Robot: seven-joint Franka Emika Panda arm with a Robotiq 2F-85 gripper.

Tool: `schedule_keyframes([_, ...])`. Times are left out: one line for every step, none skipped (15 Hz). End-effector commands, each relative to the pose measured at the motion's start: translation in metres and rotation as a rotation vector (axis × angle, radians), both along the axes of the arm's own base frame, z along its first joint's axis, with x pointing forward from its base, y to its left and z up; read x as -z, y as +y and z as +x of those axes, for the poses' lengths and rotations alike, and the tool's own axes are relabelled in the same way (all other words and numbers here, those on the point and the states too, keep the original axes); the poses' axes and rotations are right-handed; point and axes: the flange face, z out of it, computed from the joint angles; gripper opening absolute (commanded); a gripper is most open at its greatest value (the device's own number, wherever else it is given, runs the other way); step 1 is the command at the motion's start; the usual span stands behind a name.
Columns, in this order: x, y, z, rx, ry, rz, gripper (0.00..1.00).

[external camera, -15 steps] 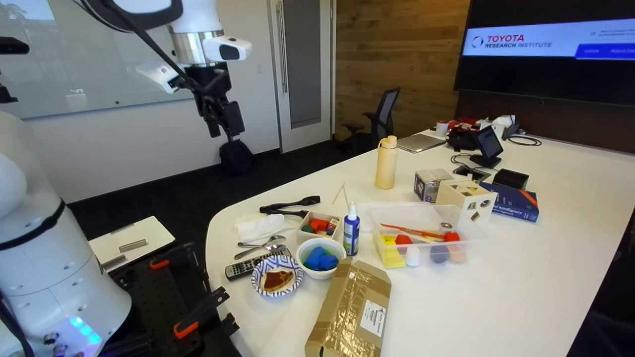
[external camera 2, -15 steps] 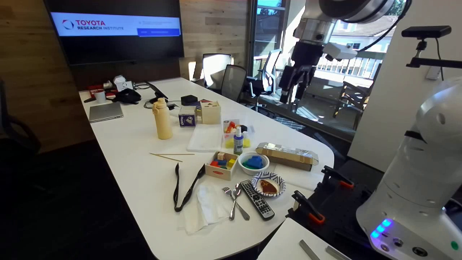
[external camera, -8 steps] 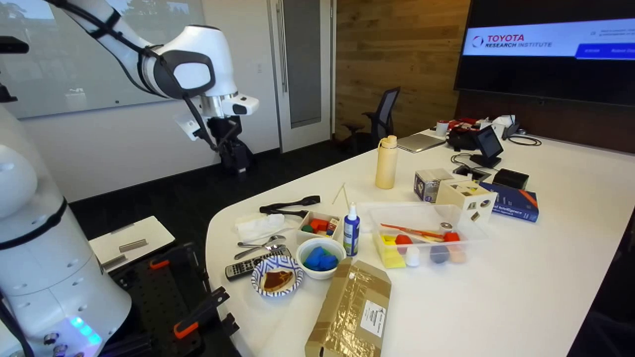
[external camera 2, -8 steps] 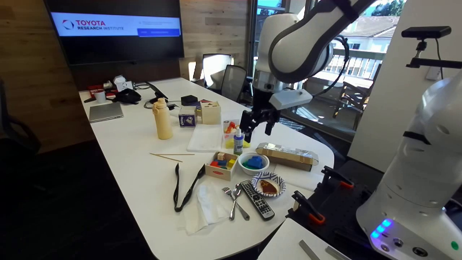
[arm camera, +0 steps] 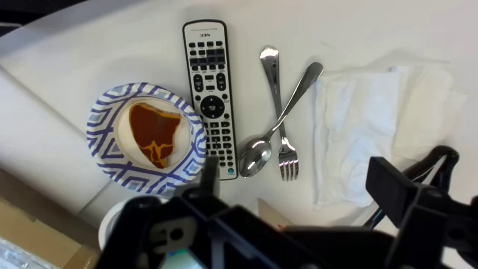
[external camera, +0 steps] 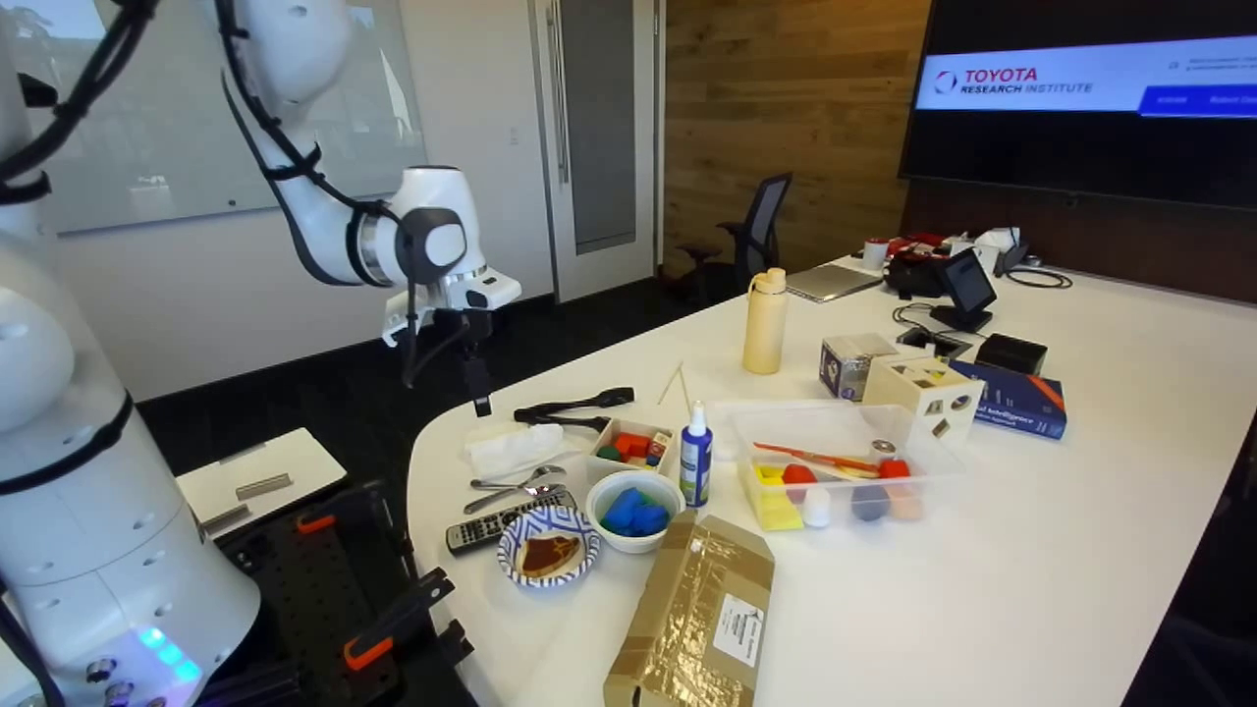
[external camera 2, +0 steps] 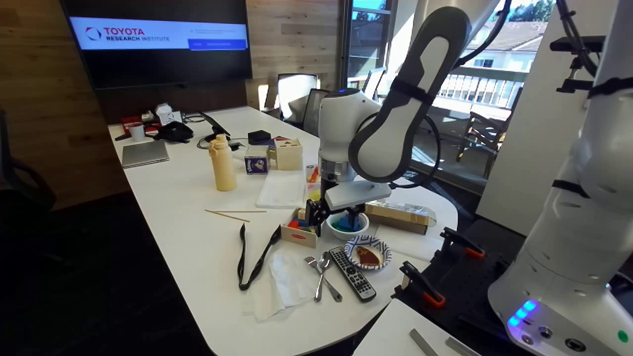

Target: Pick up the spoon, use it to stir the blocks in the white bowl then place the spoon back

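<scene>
The metal spoon [arm camera: 257, 155] lies on the table, crossed over a fork [arm camera: 288, 157]; it also shows in an exterior view [external camera 2: 324, 261]. The white bowl [external camera: 601, 530] holds a heap of blue and green blocks [external camera: 635, 513]. In the wrist view the white bowl [arm camera: 106, 224] is mostly hidden behind the gripper. My gripper [arm camera: 298, 175] is wide open and empty, pointing down above the table. The spoon's bowl and the fork tines show between its fingers, below them and not touched. In an exterior view the gripper [external camera 2: 335, 226] overlaps the white bowl and the wooden block box.
A patterned paper bowl [arm camera: 101, 130] with a brown piece stands against the remote [arm camera: 211, 101], left of the spoon. Napkins [arm camera: 358, 130] and black tongs [external camera 2: 257, 267] lie to the other side. A wooden box [external camera 2: 299, 237] of blocks, spray bottle [external camera: 695, 462] and cardboard box [external camera: 697, 609] stand nearby.
The arm has come down from high up to above the table, over the area of the cutlery and bowls. The gripper stays open. The objects on the table have not moved.
</scene>
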Motion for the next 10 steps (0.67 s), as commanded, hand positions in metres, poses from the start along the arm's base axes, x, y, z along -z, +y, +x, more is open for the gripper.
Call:
schedule_keyframes([0.057, 0.025, 0.035, 0.098, 0.000, -0.042, 1.00])
schedule_keyframes([0.073, 0.034, 0.041, 0.117, 0.005, -0.047, 1.00])
schedule_keyframes([0.089, 0.046, 0.044, 0.134, 0.010, -0.041, 1.00])
schedule_keyframes([0.105, 0.061, 0.047, 0.150, 0.021, -0.038, 1.00])
schedule_keyframes([0.122, 0.075, 0.050, 0.160, 0.020, -0.043, 1.00])
schedule_keyframes([0.134, 0.084, 0.050, 0.179, 0.024, -0.044, 1.00])
schedule_keyframes([0.143, 0.090, 0.049, 0.199, 0.027, -0.049, 1.00])
schedule_keyframes([0.149, 0.095, 0.047, 0.221, 0.023, -0.052, 1.00])
schedule_keyframes([0.153, 0.101, 0.044, 0.241, 0.022, -0.058, 1.00])
schedule_keyframes([0.154, 0.103, 0.042, 0.265, 0.004, -0.062, 1.00])
